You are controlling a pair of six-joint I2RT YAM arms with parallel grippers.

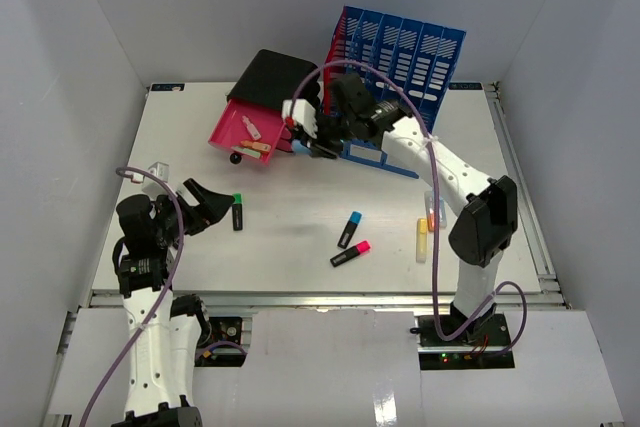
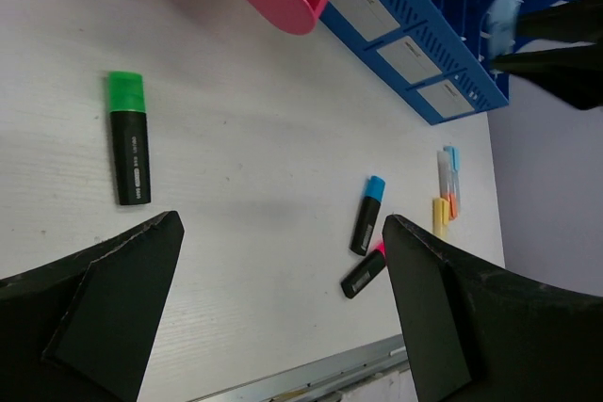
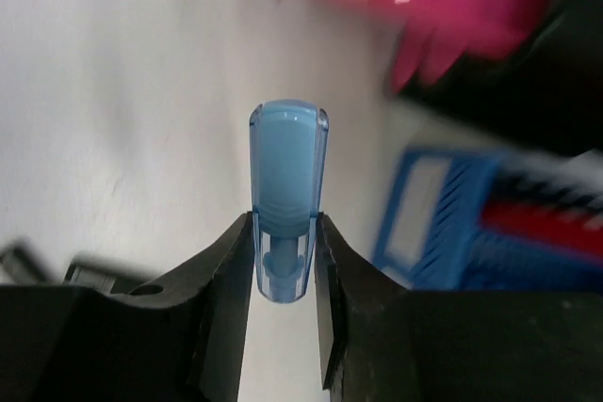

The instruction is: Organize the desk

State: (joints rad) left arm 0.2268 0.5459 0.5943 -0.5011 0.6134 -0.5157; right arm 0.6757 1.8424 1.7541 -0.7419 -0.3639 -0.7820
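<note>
The white desk (image 1: 300,202) carries loose pens. My right gripper (image 1: 308,143) is shut on a light blue translucent pen (image 3: 287,167), held above the desk next to the open pink drawer (image 1: 243,133). The pen stands out past the fingertips (image 3: 231,261) in the right wrist view. My left gripper (image 1: 205,205) is open and empty, well above the desk's left side, just left of a green-capped black highlighter (image 1: 237,211), which also shows in the left wrist view (image 2: 129,138). A blue-capped marker (image 1: 349,229) and a pink-capped marker (image 1: 350,254) lie mid-desk.
A blue file rack (image 1: 395,57) stands at the back, with a black box (image 1: 275,77) over the pink drawer, which holds small items. A yellow pen (image 1: 422,239) and an orange-and-blue pen (image 1: 431,212) lie by the right arm. Metal rail (image 1: 300,297) at the near edge.
</note>
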